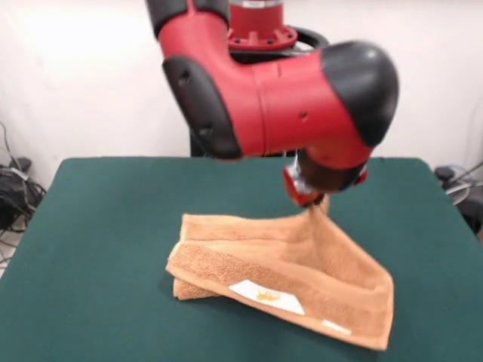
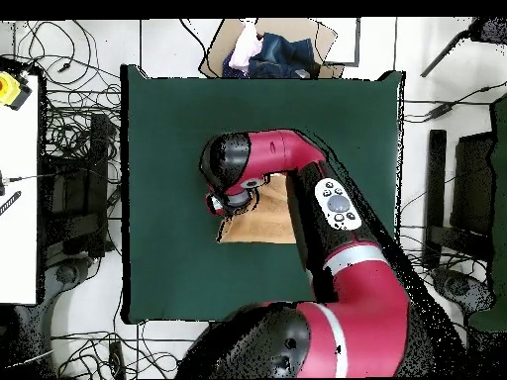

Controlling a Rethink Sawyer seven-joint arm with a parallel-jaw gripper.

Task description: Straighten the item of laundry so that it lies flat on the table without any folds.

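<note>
Right under the arm's wrist, the end effector [image 1: 313, 202] is pinching one corner of the towel [image 1: 283, 275] and holding it up off the tabletop [image 1: 98, 226], so it's clamped on cloth, not empty. From that raised corner the towel drapes down and away toward the camera side in the front view, with the rest sitting mid-table. The opposite end is doubled over on itself into a thick fold, with a white label [image 1: 266, 296] showing on the near band. My guess: the pull should run away from that folded end, along the towel's long side, so the fold drags open. Overhead, the arm hides most of the towel.
</note>
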